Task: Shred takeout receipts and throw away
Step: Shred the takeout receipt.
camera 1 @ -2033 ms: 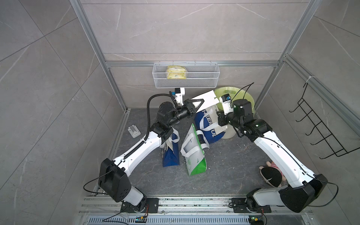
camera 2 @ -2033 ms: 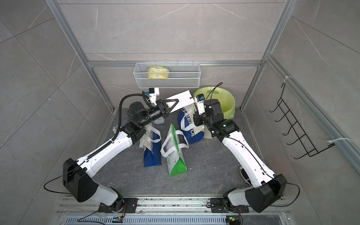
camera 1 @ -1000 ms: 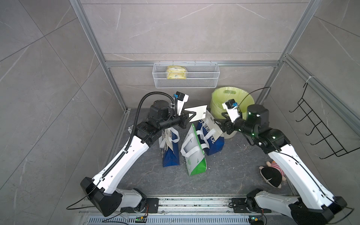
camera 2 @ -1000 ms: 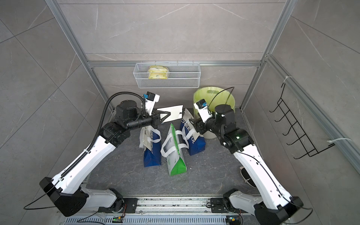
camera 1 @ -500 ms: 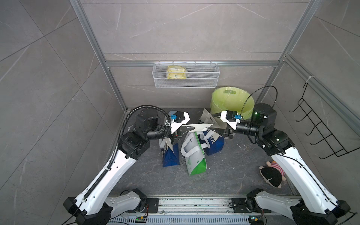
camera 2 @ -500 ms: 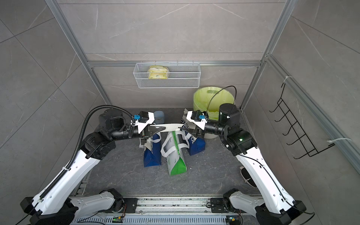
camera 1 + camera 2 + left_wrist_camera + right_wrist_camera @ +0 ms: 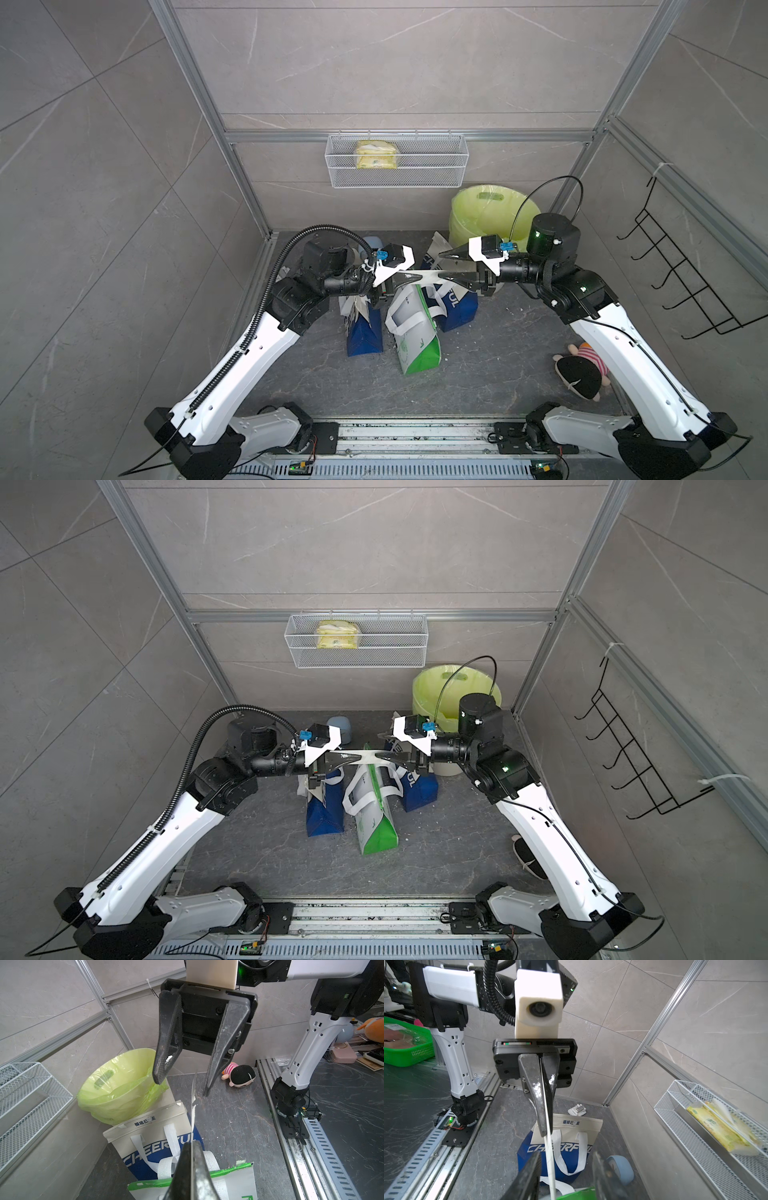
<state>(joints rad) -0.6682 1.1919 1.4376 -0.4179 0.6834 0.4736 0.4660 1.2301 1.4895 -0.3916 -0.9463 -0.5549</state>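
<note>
You have the grey stone floor (image 7: 478, 374) walled in by tiled panels, with the left arm (image 7: 257, 345) and right arm (image 7: 615, 340) both reaching in toward the middle. At the back stands the bin (image 7: 482, 212) lined with a pale green bag, and the wire basket (image 7: 449, 178) hangs on the rear wall beside it. Under the two wrists three paper bags stand close together: a blue-and-white bag (image 7: 363, 332), a green-and-white bag (image 7: 415, 340) and a second blue bag (image 7: 455, 305) just in front of the bin. A small doll (image 7: 579, 370) lies on the floor near the right arm. Your left gripper (image 7: 545, 1134) is clamped tight on the receipt (image 7: 422, 274), which runs level above the bags, edge-on in both wrist views. Your right gripper (image 7: 182, 1087) faces it with its jaws apart; the receipt's free end reaches in between them, close to one finger (image 7: 209, 1076), and its edge shows a ragged nick there.
</note>
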